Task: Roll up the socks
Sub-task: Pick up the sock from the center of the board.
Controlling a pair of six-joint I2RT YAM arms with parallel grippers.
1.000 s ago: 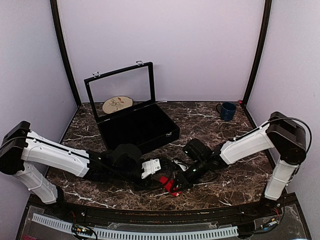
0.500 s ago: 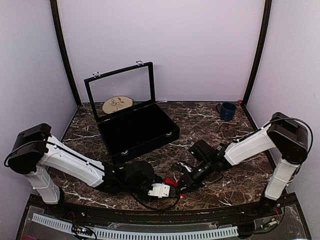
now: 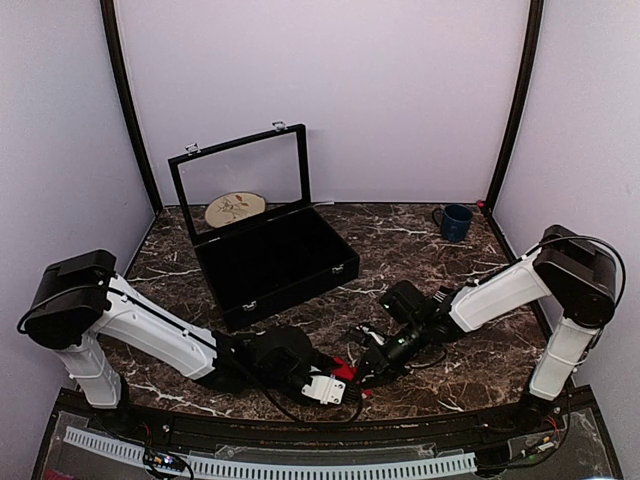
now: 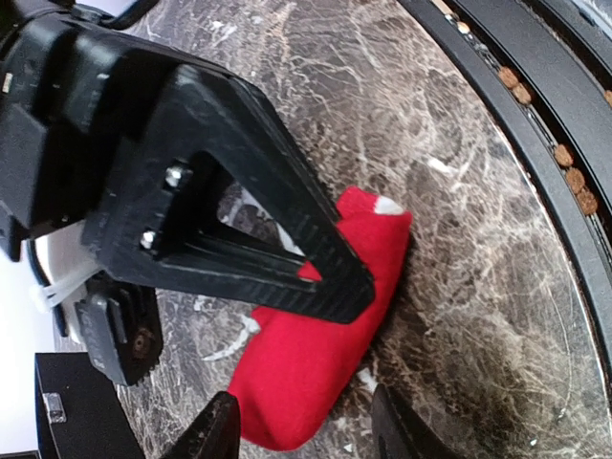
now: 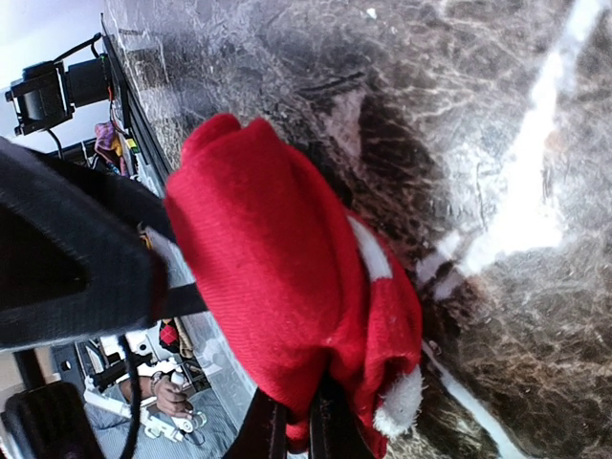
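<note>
The red sock [image 4: 311, 359] lies folded into a thick bundle on the marble table near its front edge; a white patch shows at its far end. It shows as a small red spot in the top view [image 3: 343, 367]. My right gripper [image 5: 292, 426] is shut on the bundle's edge [image 5: 287, 287]; one of its black fingers [image 4: 239, 229] crosses over the sock. My left gripper [image 4: 306, 435] is open, its two fingertips [image 4: 218, 432] standing either side of the bundle's near end, apart from it. In the top view both grippers, left [image 3: 338, 382] and right [image 3: 362, 368], meet at the sock. The black sock is hidden.
An open black case [image 3: 275, 255] with a glass lid stands at the back left, a round wooden disc [image 3: 235, 208] behind it. A blue mug [image 3: 455, 222] sits at the back right. The table's black front rail [image 4: 535, 124] runs close by the sock.
My left arm has swung from the sock's left round to its near side, gripper now facing it. My right gripper, holding the sock, has shifted slightly right.
</note>
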